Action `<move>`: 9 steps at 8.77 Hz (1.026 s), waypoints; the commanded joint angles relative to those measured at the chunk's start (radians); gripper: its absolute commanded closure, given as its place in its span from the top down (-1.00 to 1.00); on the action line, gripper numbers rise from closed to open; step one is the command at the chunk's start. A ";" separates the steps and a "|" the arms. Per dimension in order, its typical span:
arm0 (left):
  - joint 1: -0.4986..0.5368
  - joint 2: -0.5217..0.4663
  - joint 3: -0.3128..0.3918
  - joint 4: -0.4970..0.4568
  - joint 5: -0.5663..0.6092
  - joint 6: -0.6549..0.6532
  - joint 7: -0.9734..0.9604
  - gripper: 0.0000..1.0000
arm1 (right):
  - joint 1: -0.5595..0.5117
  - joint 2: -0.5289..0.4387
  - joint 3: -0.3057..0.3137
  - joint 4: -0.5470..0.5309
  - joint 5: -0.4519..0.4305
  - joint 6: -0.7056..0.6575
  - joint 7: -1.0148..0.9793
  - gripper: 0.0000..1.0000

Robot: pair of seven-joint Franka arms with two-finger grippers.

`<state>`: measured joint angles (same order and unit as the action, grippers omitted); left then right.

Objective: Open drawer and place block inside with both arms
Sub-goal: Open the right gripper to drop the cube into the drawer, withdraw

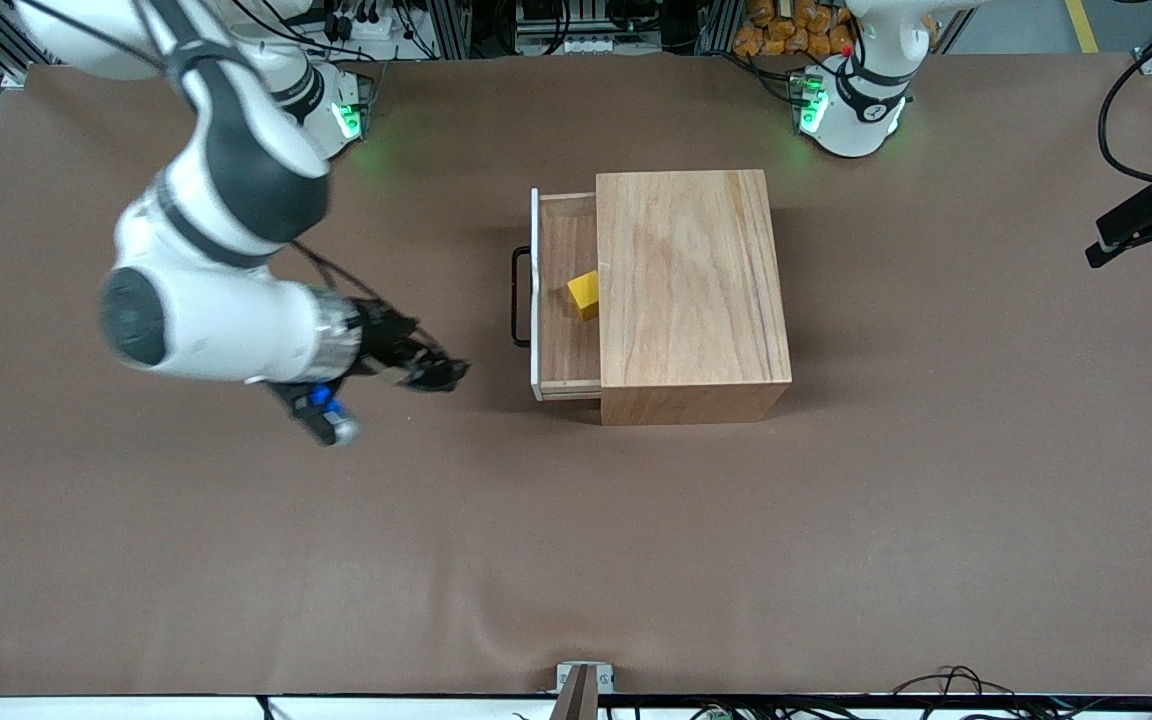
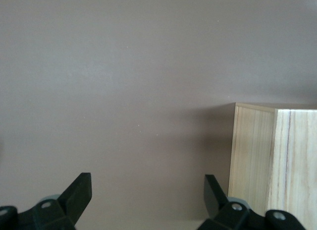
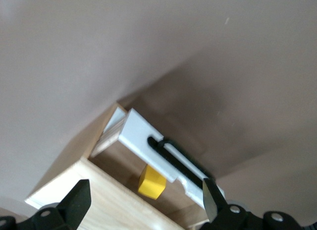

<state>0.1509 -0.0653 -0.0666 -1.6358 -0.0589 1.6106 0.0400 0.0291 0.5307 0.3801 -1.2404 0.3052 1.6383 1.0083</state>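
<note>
Yellow block (image 1: 584, 294) in drawer (image 1: 566, 352), half-hidden

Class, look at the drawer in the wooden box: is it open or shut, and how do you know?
Open. The drawer sticks out of the wooden box, its white front well clear, and the yellow block sits uncovered inside.

Counted on the brown table (image 1: 236, 560): few things, one or two of each kind.

One wooden box (image 1: 693, 295) near the middle of the table, toward the edge where the arm bases stand; one drawer (image 1: 566, 300) in it, with one black wire handle (image 1: 518, 297); one yellow block (image 1: 584, 294) in that drawer. Two white arms, two green-lit bases, two black grippers: right gripper (image 1: 441, 372), left gripper (image 2: 148, 200), two fingers on each.
</note>
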 commanded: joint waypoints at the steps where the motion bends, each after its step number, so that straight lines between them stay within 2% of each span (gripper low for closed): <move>1: 0.010 -0.019 -0.018 0.011 0.004 -0.032 0.015 1.00 | -0.079 -0.004 -0.007 0.085 -0.056 -0.136 -0.133 1.00; 2: 0.007 -0.025 -0.027 0.010 0.008 -0.032 -0.001 1.00 | -0.081 -0.023 -0.042 0.134 -0.113 -0.206 -0.222 1.00; 3: 0.009 -0.030 -0.054 0.008 0.010 -0.032 -0.009 1.00 | -0.039 -0.055 -0.144 0.160 -0.159 -0.236 -0.360 1.00; 5: 0.004 -0.021 -0.065 0.013 0.011 -0.023 -0.067 1.00 | 0.023 -0.150 -0.355 0.160 -0.158 -0.299 -0.681 1.00; 6: 0.004 -0.016 -0.065 0.016 0.011 -0.023 -0.068 1.00 | 0.031 -0.225 -0.410 0.148 -0.167 -0.334 -0.858 1.00; 8: 0.003 -0.016 -0.070 0.022 0.011 -0.024 -0.068 1.00 | 0.028 -0.314 -0.432 0.109 -0.242 -0.386 -0.875 1.00; 9: 0.001 -0.008 -0.071 0.031 0.011 -0.023 -0.068 1.00 | 0.020 -0.416 -0.429 -0.042 -0.292 -0.346 -0.872 1.00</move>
<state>0.1489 -0.0810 -0.1273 -1.6285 -0.0589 1.5972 -0.0140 0.0370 0.2271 -0.0430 -1.1045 0.0680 1.2459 0.1457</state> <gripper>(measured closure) 0.000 0.000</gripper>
